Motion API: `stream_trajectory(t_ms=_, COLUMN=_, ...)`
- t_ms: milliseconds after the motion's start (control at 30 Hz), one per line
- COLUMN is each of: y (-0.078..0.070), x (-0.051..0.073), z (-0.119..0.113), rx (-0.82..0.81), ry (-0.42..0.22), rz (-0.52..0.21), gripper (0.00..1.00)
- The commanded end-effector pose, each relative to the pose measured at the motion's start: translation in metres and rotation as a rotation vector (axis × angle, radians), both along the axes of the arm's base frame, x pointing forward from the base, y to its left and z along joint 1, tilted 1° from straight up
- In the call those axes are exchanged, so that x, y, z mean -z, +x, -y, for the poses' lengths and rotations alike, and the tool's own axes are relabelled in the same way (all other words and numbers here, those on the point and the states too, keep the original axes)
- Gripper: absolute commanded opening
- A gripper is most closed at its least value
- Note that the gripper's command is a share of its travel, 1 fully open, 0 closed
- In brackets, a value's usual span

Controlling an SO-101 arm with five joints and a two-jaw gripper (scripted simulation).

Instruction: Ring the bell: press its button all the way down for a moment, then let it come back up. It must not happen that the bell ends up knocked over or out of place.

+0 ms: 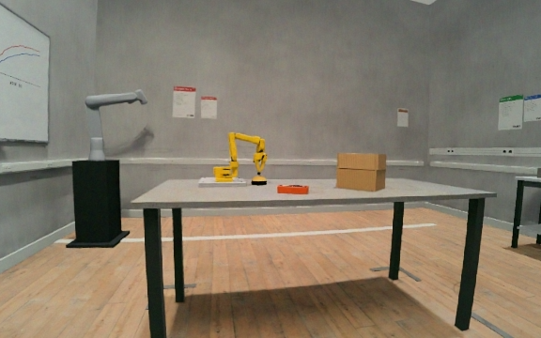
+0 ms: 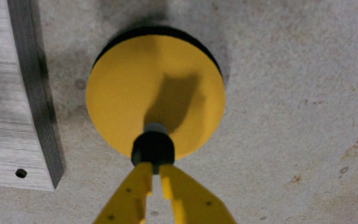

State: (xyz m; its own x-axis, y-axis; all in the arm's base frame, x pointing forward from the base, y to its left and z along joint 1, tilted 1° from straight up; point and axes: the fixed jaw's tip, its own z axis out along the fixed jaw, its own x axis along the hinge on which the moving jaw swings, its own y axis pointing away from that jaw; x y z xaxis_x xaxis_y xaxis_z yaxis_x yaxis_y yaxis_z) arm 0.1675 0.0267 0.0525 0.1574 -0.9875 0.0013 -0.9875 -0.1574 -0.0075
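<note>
The bell point(image 2: 180, 90) point(image 1: 259, 180) is a yellow dome on a black base, standing upright on the table point(image 1: 346, 192) just right of the arm's white base plate point(image 2: 5, 100) point(image 1: 209, 183). Its black button point(image 2: 152, 147) sticks up from the dome's middle. My yellow gripper point(image 2: 156, 167) point(image 1: 259, 172) is shut and empty, pointing straight down. In the wrist view its fingertips rest right on the top of the button.
An orange flat block point(image 1: 292, 189) lies on the table in front of the bell. A cardboard box point(image 1: 361, 171) stands to the right. A grey arm on a black pedestal point(image 1: 96, 197) stands off the table at the left.
</note>
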Motion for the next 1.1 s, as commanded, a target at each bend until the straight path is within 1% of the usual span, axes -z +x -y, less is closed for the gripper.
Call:
stream_trajectory(t_ms=0, y=-0.0033, x=0.0052, z=-0.0003, rx=-0.011, ry=-0.003, rz=-0.025, gripper=0.00)
stream_trajectory(t_ms=1067, y=-0.0033, x=0.0107, z=-0.0003, rx=-0.011, ry=-0.003, rz=-0.025, gripper=0.00)
